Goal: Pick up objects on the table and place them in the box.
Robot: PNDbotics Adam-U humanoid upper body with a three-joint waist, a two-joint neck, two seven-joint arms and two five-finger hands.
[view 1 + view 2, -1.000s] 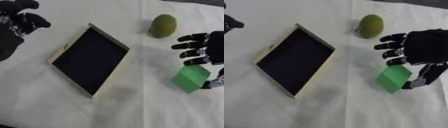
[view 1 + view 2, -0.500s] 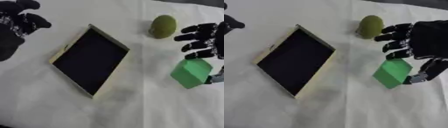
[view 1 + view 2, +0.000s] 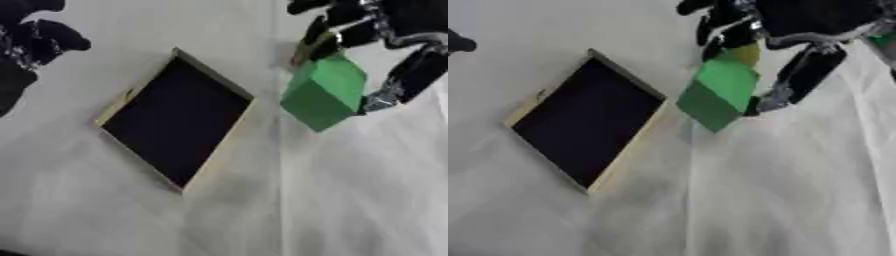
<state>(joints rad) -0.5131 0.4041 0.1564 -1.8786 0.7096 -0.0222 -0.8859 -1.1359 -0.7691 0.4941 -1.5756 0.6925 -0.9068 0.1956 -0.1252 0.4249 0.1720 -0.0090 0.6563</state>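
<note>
Even bright light, soft shadows, mild motion blur around the right hand.

Olive-yellow object [image 3: 744, 53] mostly hidden behind green block [image 3: 324, 93]; left robot hand [image 3: 26, 45] cut by frame edge.

Two head-mounted eyes, looking steeply down, close, both sharing the box [image 3: 178, 120]

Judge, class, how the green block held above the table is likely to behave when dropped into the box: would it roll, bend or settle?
The green block shows flat faces and sharp edges, so it would probably settle, not roll. It keeps its shape between the right hand fingers and thumb, suggesting it is stiff. The box looks shallow and wide, so it should fit.
</note>
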